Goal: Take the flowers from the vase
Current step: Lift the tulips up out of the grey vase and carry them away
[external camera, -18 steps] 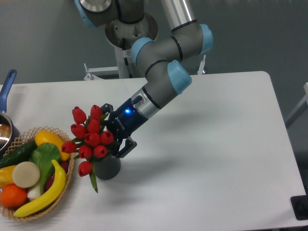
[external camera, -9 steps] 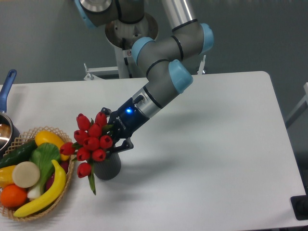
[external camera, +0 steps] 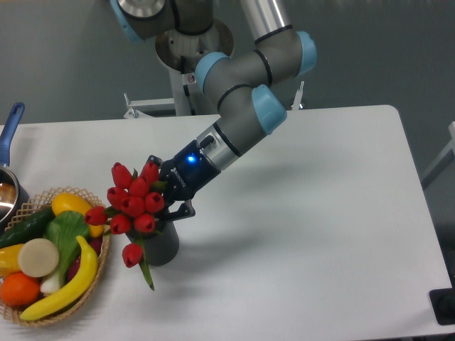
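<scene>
Reaching down and left, my pincer (external camera: 168, 201) is clamped around the flowers (external camera: 131, 206) just behind the red buds. The bunch sits above the mouth of the dark vase (external camera: 160, 244), one bud and a leaf drooping down its front. A wicker basket (external camera: 99, 266) stands just left on the bench (external camera: 306, 234).

We record a white table (external camera: 306, 234) with rounded corners, set before a grey wall. Standing directly on it, toward its left side, we find the vase (external camera: 162, 246), a small dark grey cylinder, upright. Just beside the vase to the left sits a wicker basket (external camera: 96, 278) at the table's left edge, cut off by the frame. Behind the basket, at the far left edge, we note a pot (external camera: 7, 195) with a blue handle, only partly in view.
</scene>
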Tool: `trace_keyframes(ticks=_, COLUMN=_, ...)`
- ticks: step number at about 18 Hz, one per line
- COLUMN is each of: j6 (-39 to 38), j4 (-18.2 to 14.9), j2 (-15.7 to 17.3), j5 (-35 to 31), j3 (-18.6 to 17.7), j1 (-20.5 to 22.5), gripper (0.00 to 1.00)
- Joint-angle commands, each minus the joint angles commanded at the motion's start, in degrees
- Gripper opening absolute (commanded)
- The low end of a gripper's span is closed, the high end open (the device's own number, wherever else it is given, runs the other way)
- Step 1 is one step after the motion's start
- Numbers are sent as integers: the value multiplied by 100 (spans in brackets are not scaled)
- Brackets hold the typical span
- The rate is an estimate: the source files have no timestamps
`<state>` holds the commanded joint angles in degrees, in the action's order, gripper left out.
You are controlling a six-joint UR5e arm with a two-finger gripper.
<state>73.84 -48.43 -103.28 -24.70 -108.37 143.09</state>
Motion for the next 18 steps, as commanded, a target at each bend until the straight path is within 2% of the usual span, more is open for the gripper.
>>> trace_keyframes(ticks=10, j6=-1010, j4=0, j2=554, j5=27, j3=272, j1=97, gripper=37)
trace_keyframes(ticks=18, j6=-1871, j4=0, j2=738, j5=35, j3=747, j1=114, gripper=37)
